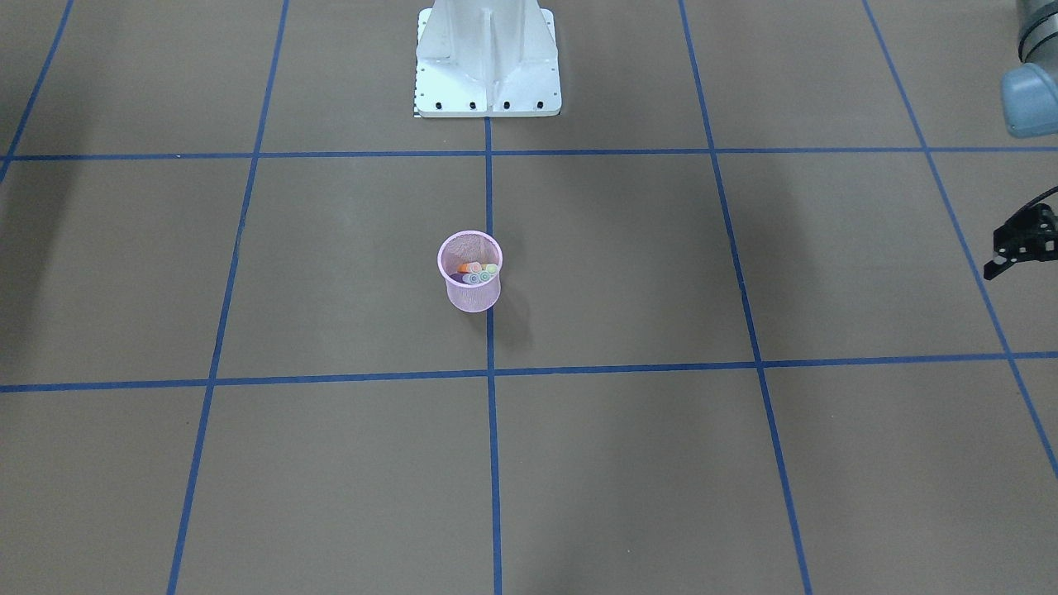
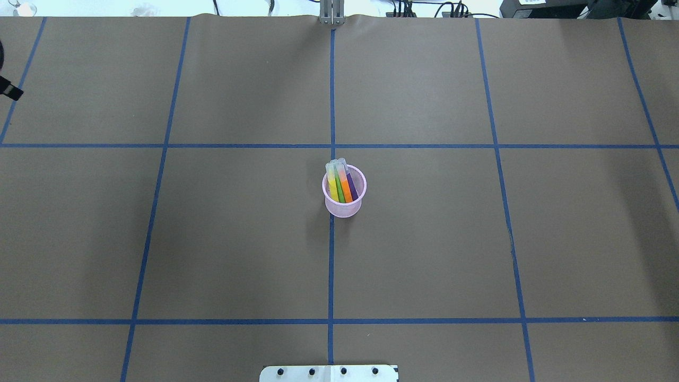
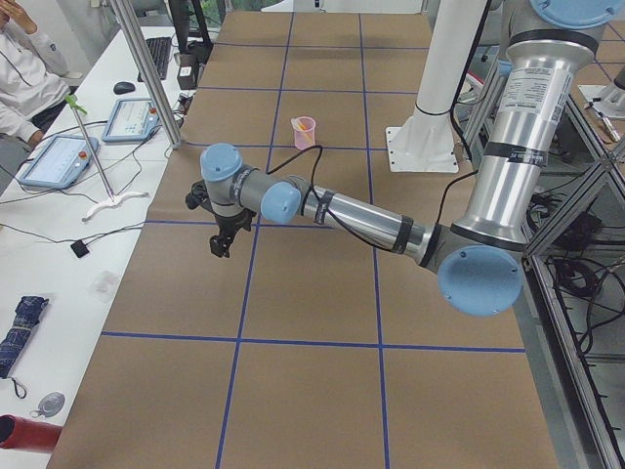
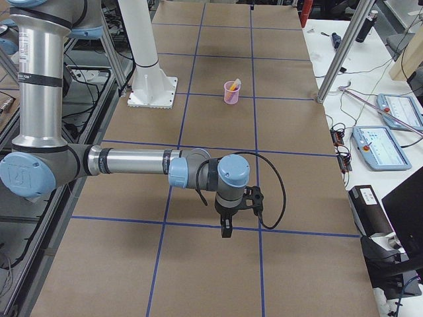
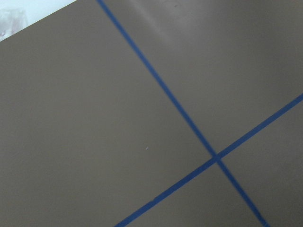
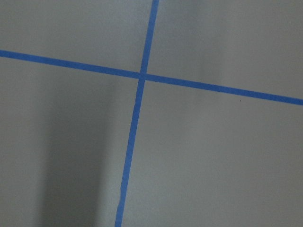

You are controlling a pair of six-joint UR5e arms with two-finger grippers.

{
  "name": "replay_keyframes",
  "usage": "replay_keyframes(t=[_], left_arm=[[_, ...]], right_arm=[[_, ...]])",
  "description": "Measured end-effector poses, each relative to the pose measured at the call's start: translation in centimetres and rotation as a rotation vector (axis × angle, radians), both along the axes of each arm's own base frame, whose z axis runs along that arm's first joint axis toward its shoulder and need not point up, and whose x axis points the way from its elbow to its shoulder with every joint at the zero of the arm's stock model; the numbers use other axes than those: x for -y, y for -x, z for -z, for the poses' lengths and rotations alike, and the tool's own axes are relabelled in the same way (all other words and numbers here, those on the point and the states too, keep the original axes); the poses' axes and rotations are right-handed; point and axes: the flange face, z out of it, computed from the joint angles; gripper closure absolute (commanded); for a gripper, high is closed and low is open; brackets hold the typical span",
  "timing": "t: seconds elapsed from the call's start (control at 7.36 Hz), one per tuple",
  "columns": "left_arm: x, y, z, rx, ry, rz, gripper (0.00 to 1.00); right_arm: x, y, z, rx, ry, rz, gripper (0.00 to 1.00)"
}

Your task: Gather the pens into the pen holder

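Pink pen holder [image 2: 344, 209]: pens [image 2: 342, 185] inside | left hand [image 1: 1010, 252] cropped, right hand [image 4: 226, 228]: grip unreadable

The overhead camera looks forward and down from behind the robot's base [image 2: 329, 373]; the front-facing one looks steeply back from the table's [image 1: 248, 463] far edge, both sharing the pen holder [image 2: 344, 210] mid-table. Side cameras look along the table from either end. Both wrist cameras hover close over blue tape crossings [image 5: 216, 157]

The pens [image 2: 342, 185] stand inside the pen holder [image 2: 344, 211] at the table's [image 2: 212, 239] middle.
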Motion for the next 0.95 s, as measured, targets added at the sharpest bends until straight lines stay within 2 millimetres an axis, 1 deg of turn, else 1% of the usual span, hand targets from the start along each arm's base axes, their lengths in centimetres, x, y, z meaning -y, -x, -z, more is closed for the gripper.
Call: replay_keyframes(t=[0.27,0.41,0.54,0.68,0.82,0.95], left_arm=[[-2.6,4.3,-4.8,0.021,0.032,0.021,0.0],[-4.4,5.8,-7.6,0.04,0.053,0.02,0.0],[-6.3,6.7,-10.3,0.071,0.092,0.029,0.0],[-7.7,7.2,-12.1,0.102,0.128,0.047,0.0],[-8.8,7.5,-13.3,0.116,0.16,0.067,0.0],[-10.1,7.7,-14.0,0.12,0.177,0.079,0.0]], right_arm=[[-0.4,0.1,-0.5,0.012,0.019,-0.001,0.0],[-0.5,0.1,-0.8,0.014,0.025,-0.002,0.0],[-0.5,0.1,-1.0,0.013,0.03,-0.004,0.0],[-0.5,0.1,-1.0,0.012,0.031,-0.006,0.0],[-0.4,0.1,-0.9,0.012,0.03,-0.007,0.0],[-0.3,0.1,-0.9,0.013,0.029,-0.008,0.0]])
